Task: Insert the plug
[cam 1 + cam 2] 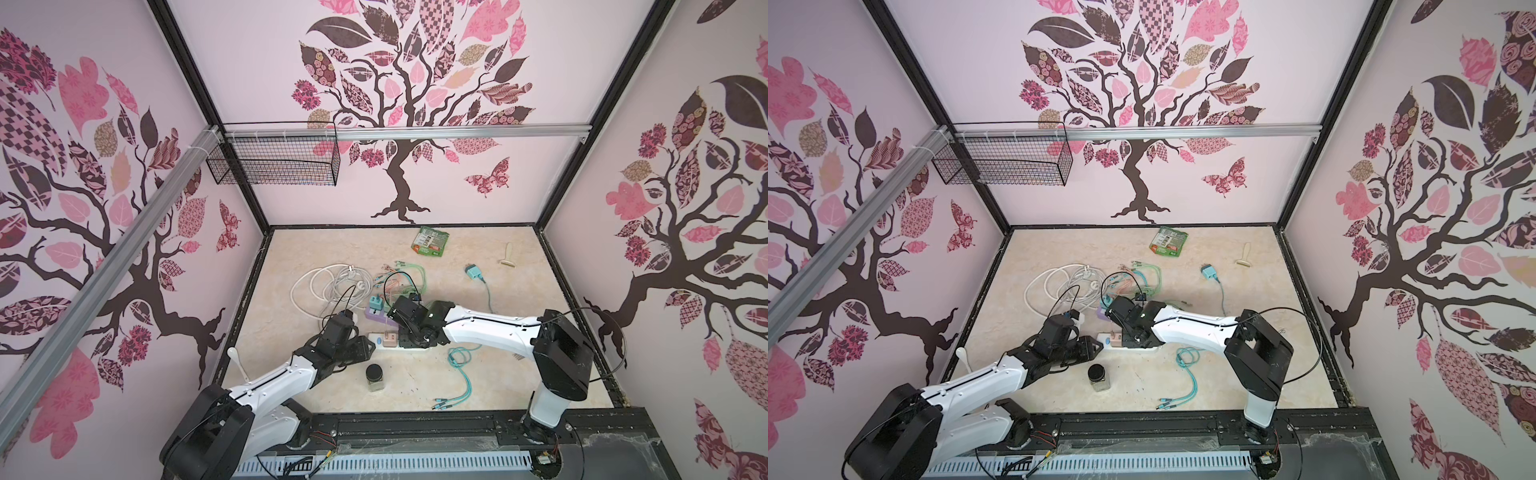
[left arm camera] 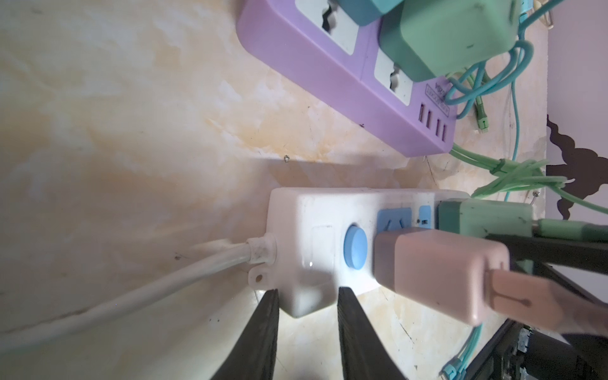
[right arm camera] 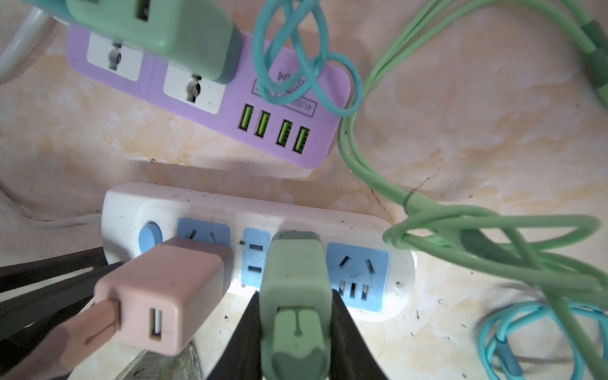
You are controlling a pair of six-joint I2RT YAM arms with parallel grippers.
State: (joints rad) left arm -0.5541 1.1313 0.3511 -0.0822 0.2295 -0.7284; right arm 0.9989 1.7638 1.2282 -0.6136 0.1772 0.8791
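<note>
Robot's right jaws grip the green plug point(image 3: 296, 279) at the white power strip point(image 3: 197, 204)'s middle socket; left jaws clamp the strip's cord end.

Pale pink walls point(image 1: 552, 62) close the space on three sides, each printed with a dark brown tree point(image 1: 400, 174) bearing pink and patterned leaves. A butterfly point(image 1: 487, 178) sits beside the trunk on the back wall. Black frame posts point(image 1: 189, 66) run up the corners. An aluminium rail point(image 1: 457, 132) crosses the back wall, and a black wire basket point(image 1: 282, 164) hangs from its left end. The floor point(image 1: 532, 357) is a beige marbled surface, evenly lit, with only soft shadows.
</note>
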